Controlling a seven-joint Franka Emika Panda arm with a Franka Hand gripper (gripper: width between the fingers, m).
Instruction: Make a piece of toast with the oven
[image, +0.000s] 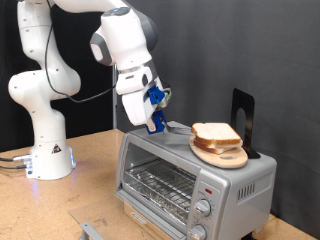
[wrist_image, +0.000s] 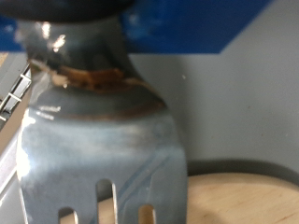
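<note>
At frame center, the gripper (image: 157, 117) is holding a metal spatula (wrist_image: 103, 149) over the oven (image: 195, 180), beside the piece of toast (image: 215, 134) sitting on a wooden board (image: 222, 156).

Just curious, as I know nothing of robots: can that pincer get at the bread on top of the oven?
Probably yes: the pincer hangs beside the bread, nothing between them, though it grips a spatula.

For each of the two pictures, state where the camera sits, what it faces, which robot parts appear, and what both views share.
Exterior view: off the arm, facing the white arm, its gripper above the oven, and the piece of toast on a round wooden board.
Wrist view: on the hand, facing a metal spatula close up; a blue jaw visible at the top.
Shared: board edge, oven top.
</note>
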